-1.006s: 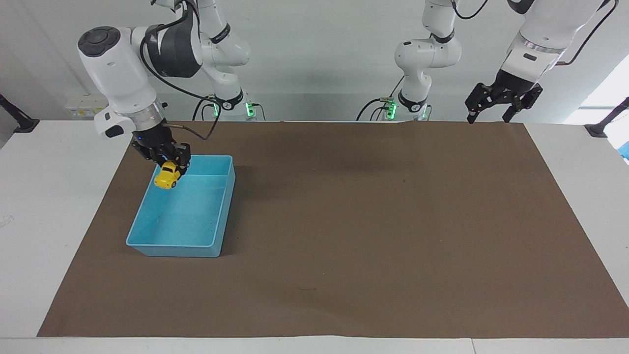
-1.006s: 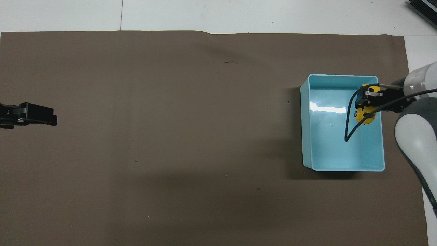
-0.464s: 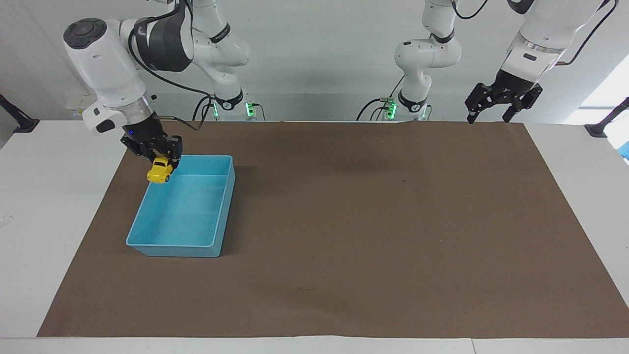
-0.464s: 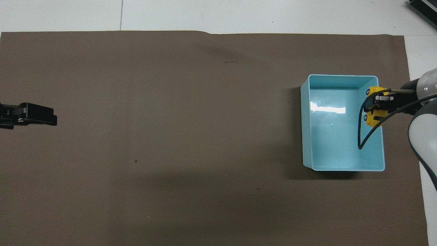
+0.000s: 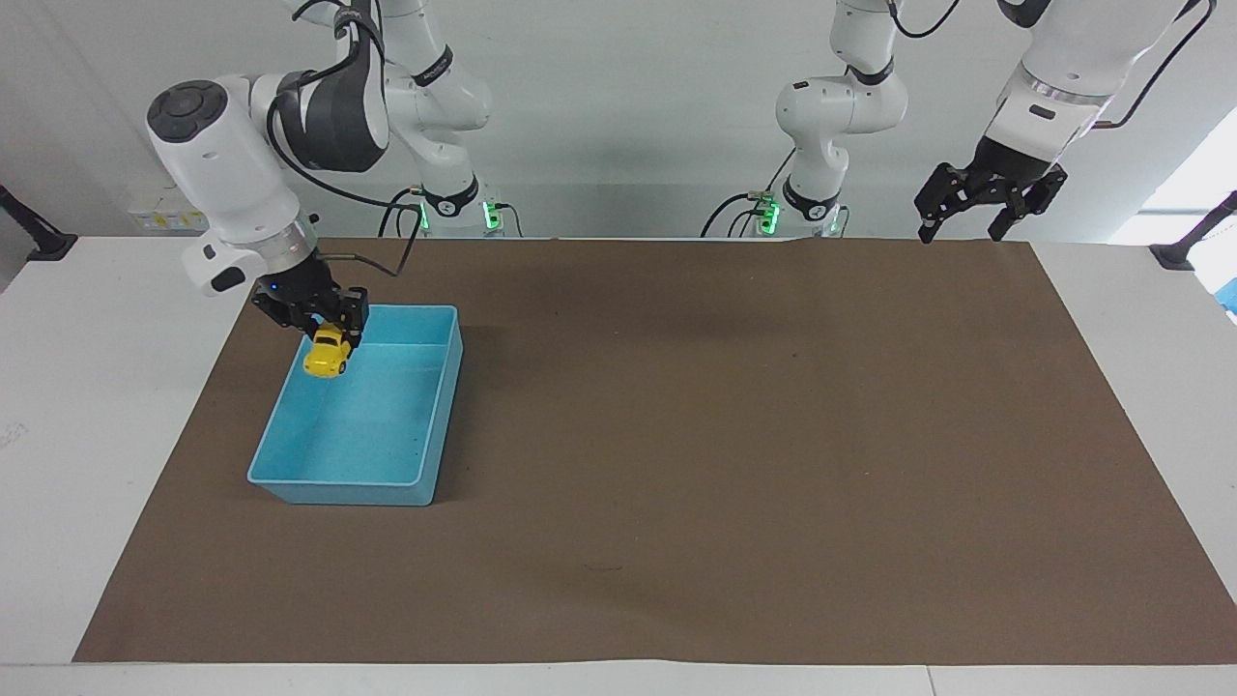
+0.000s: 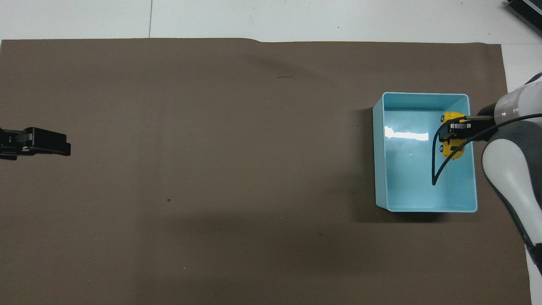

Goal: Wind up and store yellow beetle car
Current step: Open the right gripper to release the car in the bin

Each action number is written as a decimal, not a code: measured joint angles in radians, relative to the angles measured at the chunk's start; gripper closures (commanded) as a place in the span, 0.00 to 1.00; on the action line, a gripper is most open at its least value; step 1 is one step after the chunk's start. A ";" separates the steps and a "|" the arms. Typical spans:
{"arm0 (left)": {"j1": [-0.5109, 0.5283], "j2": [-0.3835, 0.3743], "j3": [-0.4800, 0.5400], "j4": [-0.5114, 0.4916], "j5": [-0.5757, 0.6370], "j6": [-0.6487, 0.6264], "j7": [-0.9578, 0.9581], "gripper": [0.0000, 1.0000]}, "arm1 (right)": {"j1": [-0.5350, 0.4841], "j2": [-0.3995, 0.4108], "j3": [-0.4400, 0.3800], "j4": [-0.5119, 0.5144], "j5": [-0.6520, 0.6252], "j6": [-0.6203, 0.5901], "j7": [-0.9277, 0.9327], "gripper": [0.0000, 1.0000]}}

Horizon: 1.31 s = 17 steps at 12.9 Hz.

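While the right claw point(image 5: 329, 333) hangs over the blue bin point(image 5: 290, 454), clamped tight on the yellow beetle car point(image 5: 328, 354), the grip itself is hard to read: from overhead the black fingers and a looping cable cover most of the car's roof, so only its yellow ends and two small wheels peek out. And the car is up in the air, nose tipped down, over the bin's edge at the right arm's end of the counter point(image 5: 676, 435), not touching the bin floor. Half a second ago it hung right at the bin's rim; now it has swung back inward over the bin. Across the brown mat, the left claw point(image 5: 971, 227) waits, raised, fingers spread wide and holding nothing; overhead it is cut off by the picture's edge, unmoved.
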 measured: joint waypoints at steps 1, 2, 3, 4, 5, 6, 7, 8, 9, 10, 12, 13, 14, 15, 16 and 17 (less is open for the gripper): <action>0.000 0.000 0.000 0.000 0.000 0.000 0.000 0.00 | 0.001 0.015 0.001 -0.005 0.000 0.022 -0.006 1.00; 0.000 0.000 0.000 0.000 0.000 0.000 0.000 0.00 | 0.003 0.030 0.001 -0.011 0.000 0.044 -0.014 1.00; 0.000 0.000 0.000 0.000 0.000 0.000 0.000 0.00 | 0.004 0.043 0.001 -0.019 0.000 0.071 -0.018 1.00; 0.000 0.000 0.000 0.000 0.000 0.000 0.000 0.00 | 0.004 0.052 0.002 -0.033 0.000 0.101 -0.019 1.00; 0.000 0.000 0.000 0.000 0.000 0.000 0.000 0.00 | 0.005 0.059 0.003 -0.050 0.000 0.129 -0.020 1.00; 0.000 0.000 0.000 0.000 0.000 0.000 0.000 0.00 | 0.005 0.064 0.003 -0.066 0.000 0.145 -0.020 1.00; 0.000 0.000 0.000 0.000 0.000 0.000 0.000 0.00 | 0.005 0.071 0.003 -0.079 0.000 0.154 -0.021 1.00; 0.000 0.000 0.000 0.000 0.000 0.000 0.000 0.00 | 0.005 0.079 0.003 -0.090 0.000 0.162 -0.023 1.00; 0.000 0.000 0.000 0.000 0.000 0.000 0.000 0.00 | 0.005 0.087 0.003 -0.099 0.000 0.171 -0.028 1.00; 0.000 0.000 0.000 0.000 0.000 0.000 0.000 0.00 | 0.005 0.092 0.003 -0.108 0.000 0.184 -0.035 1.00; 0.000 0.000 0.000 0.000 0.000 0.000 0.000 0.00 | 0.005 0.097 0.004 -0.141 0.000 0.211 -0.053 1.00; 0.000 0.000 0.000 0.000 0.000 0.000 0.000 0.00 | 0.005 0.100 0.004 -0.164 0.000 0.232 -0.068 1.00; 0.000 0.000 0.000 0.000 0.000 0.000 0.000 0.00 | 0.005 0.103 0.004 -0.185 0.000 0.254 -0.082 1.00; 0.000 0.000 0.000 0.000 0.000 0.000 0.000 0.00 | 0.004 0.105 0.003 -0.204 0.000 0.263 -0.093 1.00; 0.000 0.000 0.000 0.000 0.000 0.000 0.000 0.00 | 0.004 0.106 0.003 -0.220 0.000 0.269 -0.098 1.00; 0.000 0.000 0.000 0.000 0.000 0.000 0.000 0.00 | 0.004 0.106 0.002 -0.239 0.000 0.282 -0.099 1.00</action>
